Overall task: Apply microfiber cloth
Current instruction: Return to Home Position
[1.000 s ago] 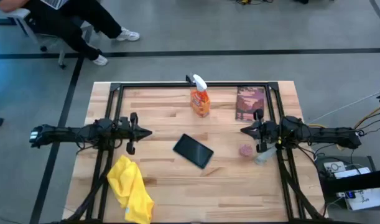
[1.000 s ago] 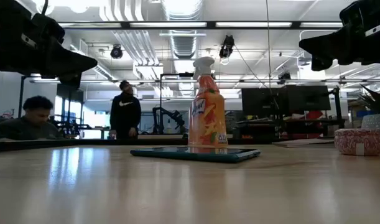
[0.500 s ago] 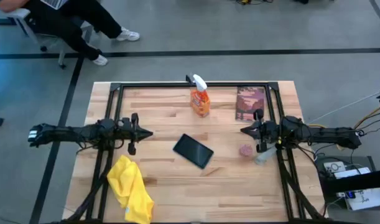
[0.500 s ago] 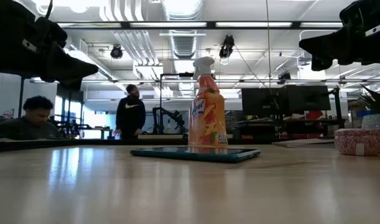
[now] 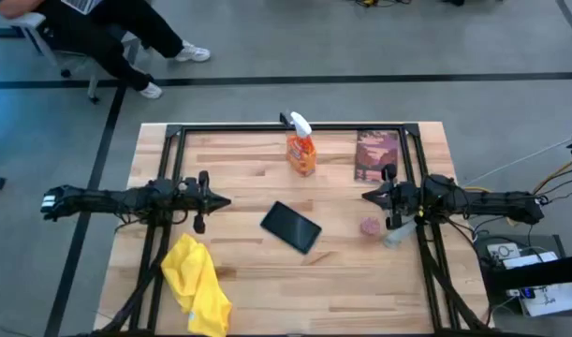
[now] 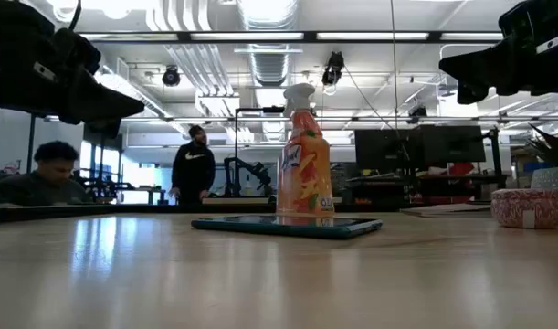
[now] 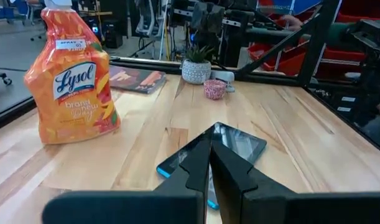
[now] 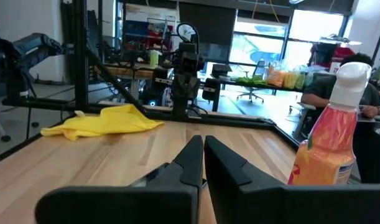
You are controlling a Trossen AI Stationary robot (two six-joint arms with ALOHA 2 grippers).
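From my seat the cloth work looks finished. The microfiber cloth (image 5: pixel 197 285) lies crumpled at the lower-left corner of the bench (image 5: pixel 342 300) in the high view. It is well apart from the tablet (image 5: pixel 290 227), which sits flat mid-bench with nothing on it. Neither arm holds anything. The left gripper (image 5: pixel 222 199) hangs over the bench's left side, near the cloth but clear of it, fingers pressed together on air. The right gripper (image 5: pixel 368 197) mirrors it on the right, fingers likewise closed and empty. The spray bottle (image 5: pixel 300 150) stands by the far edge. What remains, I judge, is only parking both arms — and they look close to that.
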